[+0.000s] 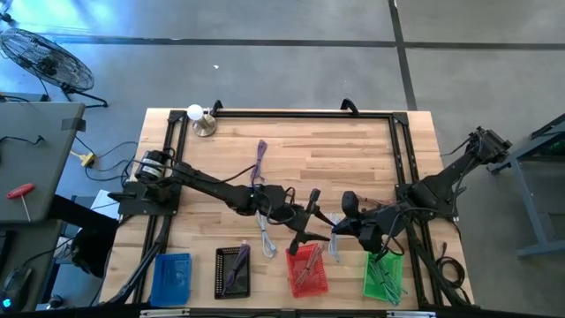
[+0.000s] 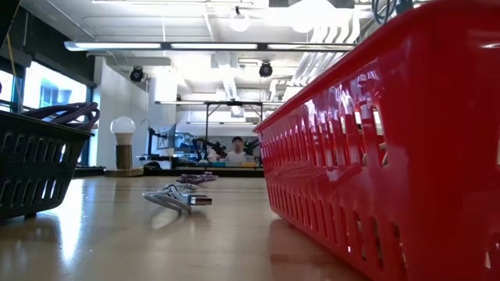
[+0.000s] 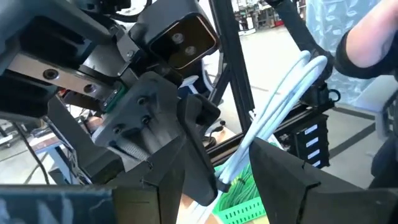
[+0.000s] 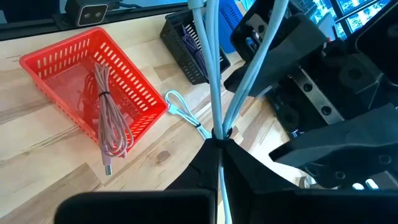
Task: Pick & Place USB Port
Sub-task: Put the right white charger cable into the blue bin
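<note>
A bundled pale blue cable is being held up in the air between the two arms, above the wooden table and near the red basket. The right gripper is being kept closed tight on the cable, whose strands are rising from between its fingers in the right wrist view. The left gripper is being brought in at the same cable: its fingers are standing apart with the strands running between them, and whether the pads are pressing the cable cannot be told. The step in hand is being judged as a hand-over or a re-gripping in mid-air, the lift being already done and the placing not yet begun.

Four baskets are being kept along the near edge: a blue basket, a black basket with purple cables, the red one with a pink cable lying in it, and a green basket. Another pale cable is lying on the table between the black and red baskets.

For the next move, a firm hold by one gripper is being called for before the other is released, or the bundle could be dropped. The cable would then be carried over the matching basket and let go with the loose ends inside the rim; which basket is meant cannot be told.
</note>
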Tool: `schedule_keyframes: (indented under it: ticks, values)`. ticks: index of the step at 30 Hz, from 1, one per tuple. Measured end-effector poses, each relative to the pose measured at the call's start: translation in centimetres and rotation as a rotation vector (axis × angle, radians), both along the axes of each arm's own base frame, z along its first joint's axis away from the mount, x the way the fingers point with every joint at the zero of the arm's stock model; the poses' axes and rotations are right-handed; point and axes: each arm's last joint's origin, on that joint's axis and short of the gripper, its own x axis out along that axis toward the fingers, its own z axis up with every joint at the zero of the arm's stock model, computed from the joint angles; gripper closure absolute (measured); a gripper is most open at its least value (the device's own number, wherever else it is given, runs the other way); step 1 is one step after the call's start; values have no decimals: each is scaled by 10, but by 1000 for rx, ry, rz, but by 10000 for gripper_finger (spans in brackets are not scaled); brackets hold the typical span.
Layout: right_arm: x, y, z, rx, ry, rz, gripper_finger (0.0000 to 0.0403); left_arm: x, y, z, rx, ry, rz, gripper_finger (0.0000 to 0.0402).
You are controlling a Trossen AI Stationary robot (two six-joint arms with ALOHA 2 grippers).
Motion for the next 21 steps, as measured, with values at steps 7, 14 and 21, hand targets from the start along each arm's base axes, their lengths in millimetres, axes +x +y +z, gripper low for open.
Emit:
schedule_keyframes:
  ticks: [7,14,21]
  values:
    - [1,-1,0,2,1,-5,403,0,0,0,1,2,-3,283]
    - [5,-7,-1,20,14,-16,403,0,1,-3,35,16,13,389]
    - [5,-10,-2,92,43,-94,383,1,1,-3,62,15,62,398]
